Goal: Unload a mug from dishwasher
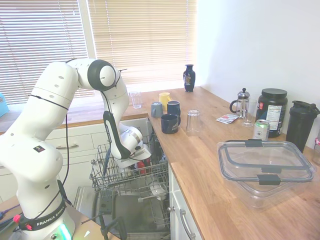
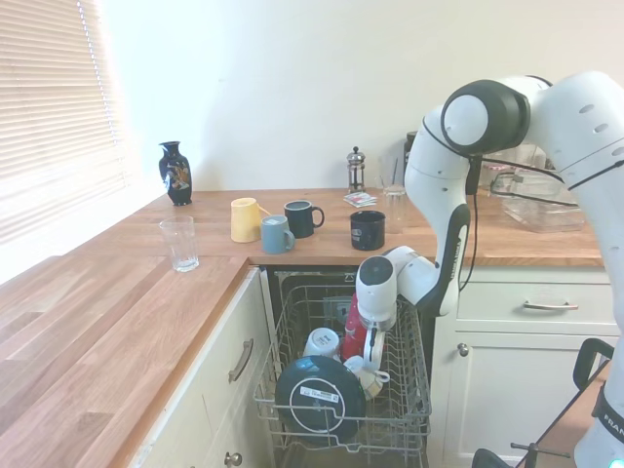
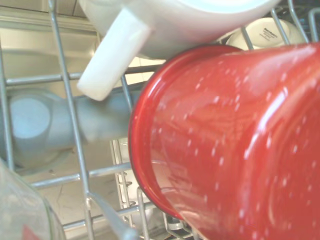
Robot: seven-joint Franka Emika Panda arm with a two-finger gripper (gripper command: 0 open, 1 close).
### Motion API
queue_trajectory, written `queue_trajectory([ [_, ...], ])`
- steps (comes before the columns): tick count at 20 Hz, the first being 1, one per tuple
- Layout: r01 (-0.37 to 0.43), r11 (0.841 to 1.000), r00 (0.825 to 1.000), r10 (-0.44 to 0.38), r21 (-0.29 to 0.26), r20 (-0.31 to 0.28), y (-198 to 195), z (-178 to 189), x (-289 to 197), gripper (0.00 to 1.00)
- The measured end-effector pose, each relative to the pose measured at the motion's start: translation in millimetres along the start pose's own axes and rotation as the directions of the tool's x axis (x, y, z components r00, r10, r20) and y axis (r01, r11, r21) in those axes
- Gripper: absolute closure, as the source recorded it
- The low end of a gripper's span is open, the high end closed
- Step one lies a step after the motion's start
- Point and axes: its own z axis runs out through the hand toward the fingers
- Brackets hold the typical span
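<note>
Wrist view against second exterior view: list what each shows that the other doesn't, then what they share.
Only the wrist view shows pale speckles on the red mug and a white cup's handle close beside its rim. Only the second exterior view shows the gripper down in the dishwasher rack, a dark round dish, and the counter with a yellow mug, blue mugs and a vase. Both show the red mug, white cups and grey wire rack.
</note>
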Motion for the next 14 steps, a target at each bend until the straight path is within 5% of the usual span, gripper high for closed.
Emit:
queue_trajectory([
  [14, -0.019, 1.0, 0.999, 0.02, -0.013, 0.032, -4.9, -0.6, -1.1, 1.0],
])
